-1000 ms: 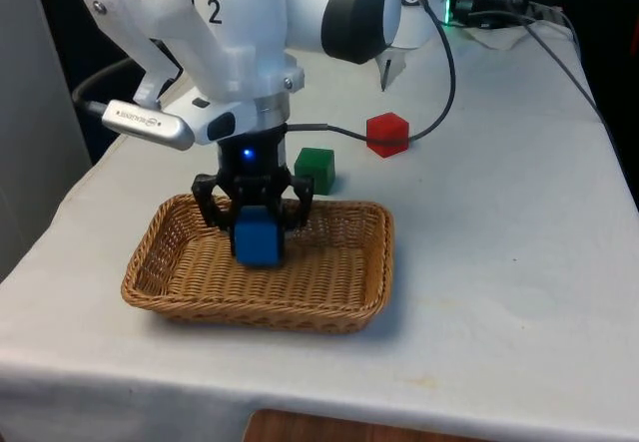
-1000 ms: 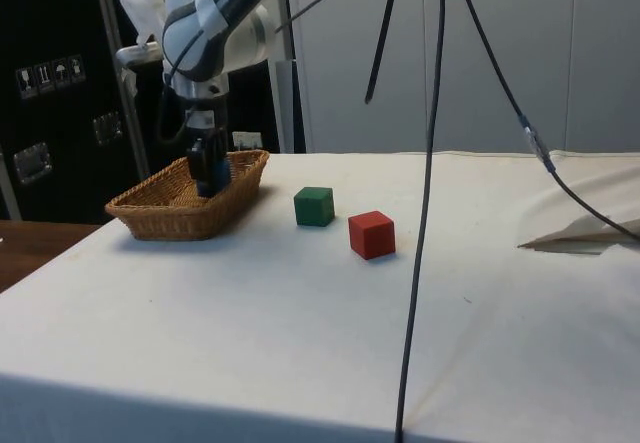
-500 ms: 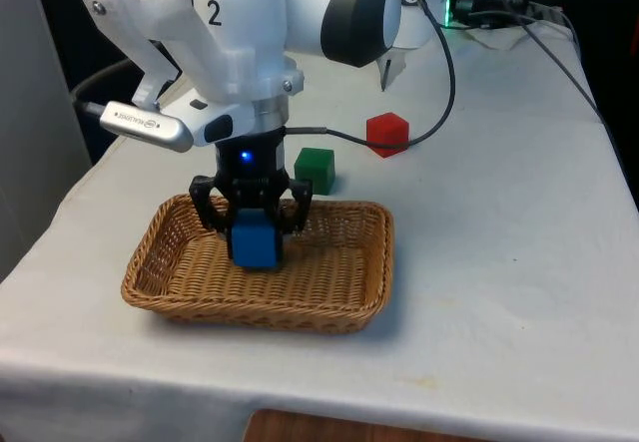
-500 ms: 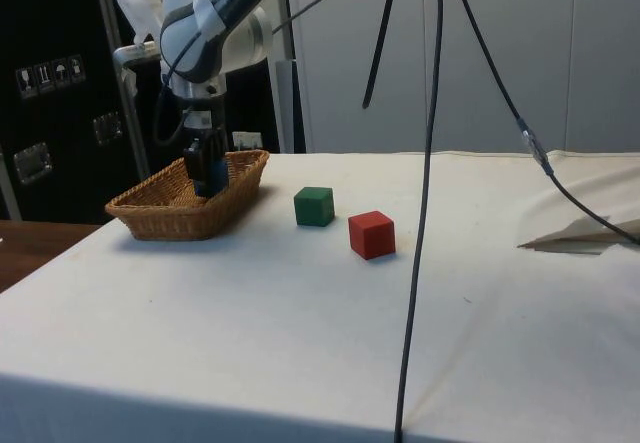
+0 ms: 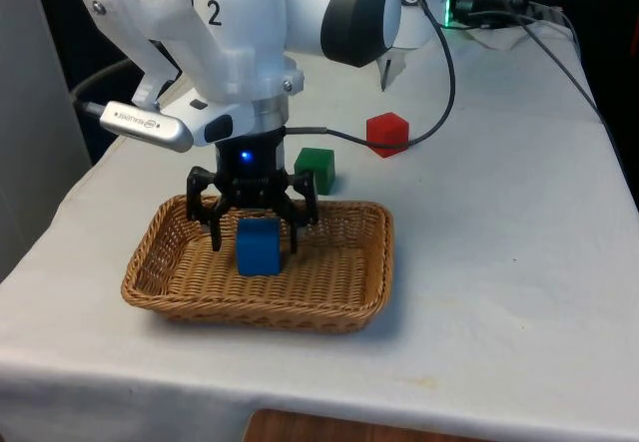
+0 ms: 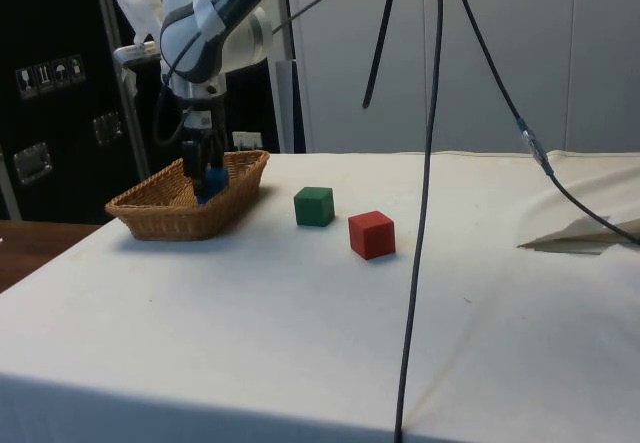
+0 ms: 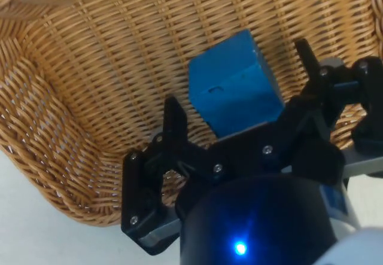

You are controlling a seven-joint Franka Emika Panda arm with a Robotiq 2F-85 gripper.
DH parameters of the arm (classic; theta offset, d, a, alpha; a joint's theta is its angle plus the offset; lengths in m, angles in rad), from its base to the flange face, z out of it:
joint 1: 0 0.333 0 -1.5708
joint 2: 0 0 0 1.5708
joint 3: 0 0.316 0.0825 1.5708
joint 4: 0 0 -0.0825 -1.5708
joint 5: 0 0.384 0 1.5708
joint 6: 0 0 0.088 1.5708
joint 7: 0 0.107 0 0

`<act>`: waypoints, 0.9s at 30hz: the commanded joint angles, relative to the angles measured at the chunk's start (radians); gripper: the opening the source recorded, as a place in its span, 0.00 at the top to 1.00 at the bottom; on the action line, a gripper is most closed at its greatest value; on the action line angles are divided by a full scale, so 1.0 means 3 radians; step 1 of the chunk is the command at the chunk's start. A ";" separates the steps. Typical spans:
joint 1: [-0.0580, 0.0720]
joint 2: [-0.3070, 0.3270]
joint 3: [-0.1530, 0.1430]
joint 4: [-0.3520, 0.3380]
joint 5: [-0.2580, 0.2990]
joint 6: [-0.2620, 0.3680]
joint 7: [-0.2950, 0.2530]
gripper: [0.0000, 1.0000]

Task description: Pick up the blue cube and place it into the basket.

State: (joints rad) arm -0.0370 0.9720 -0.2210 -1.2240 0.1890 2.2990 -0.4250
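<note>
My gripper (image 5: 254,230) hangs inside the basket (image 5: 329,292), its two black fingers (image 7: 173,121) spread apart on either side of the cube (image 5: 259,245). It has let go: in the wrist view I see a gap between each finger and the blue faces of the cube (image 7: 234,90). The cube sits on the woven floor of the basket, near the middle, and looks a little tilted or turned rather than square to the fingers.

From the side view the gripper (image 6: 205,163) is low between the basket walls, with the cube (image 6: 210,179) partly hidden behind the rim of the basket (image 6: 160,218).

I judge the placing nearly done; what remains is to withdraw. To do it well I would lift straight up, keeping the fingers wide, so neither one drags the cube or catches the wicker wall, and only move sideways once clear of the rim.

Outside the basket, on the tabletop (image 5: 499,252), a green cube (image 5: 316,170) stands just behind the far rim and a red cube (image 5: 387,134) lies farther back. A black cable (image 5: 439,103) loops near the red one.
</note>
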 commanded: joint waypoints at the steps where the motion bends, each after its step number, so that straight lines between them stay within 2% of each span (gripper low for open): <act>1: 0.0000 0.0000 0.0000 0.0000 0.0000 0.0000 0.0000 0.00; 3: 0.0003 -0.0057 -0.0013 0.0007 -0.0007 -0.0050 0.0003 0.00; 4: 0.0000 -0.0010 -0.0003 0.0020 0.0000 -0.0003 0.0000 0.00; 12: 0.0013 -0.0193 -0.0033 0.0003 -0.0010 -0.0190 0.0020 0.00; 14: 0.0003 -0.0210 -0.0027 0.0020 0.0000 -0.0220 0.0003 0.00; 15: 0.0017 -0.0260 -0.0043 -0.0020 -0.0010 -0.0233 0.0020 0.00; 21: 0.0020 -0.0440 -0.0057 -0.0110 -0.0013 -0.0337 0.0013 0.00; 22: 0.0007 -0.0380 -0.0040 -0.0060 0.0000 -0.0333 0.0003 0.00; 24: 0.0023 -0.0493 -0.0060 -0.0150 -0.0017 -0.0353 0.0010 0.00; 27: 0.0020 -0.0600 -0.0060 -0.0223 -0.0013 -0.0393 0.0007 0.00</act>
State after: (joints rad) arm -0.0340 0.8080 -0.2350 -1.2770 0.1890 2.1810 -0.4250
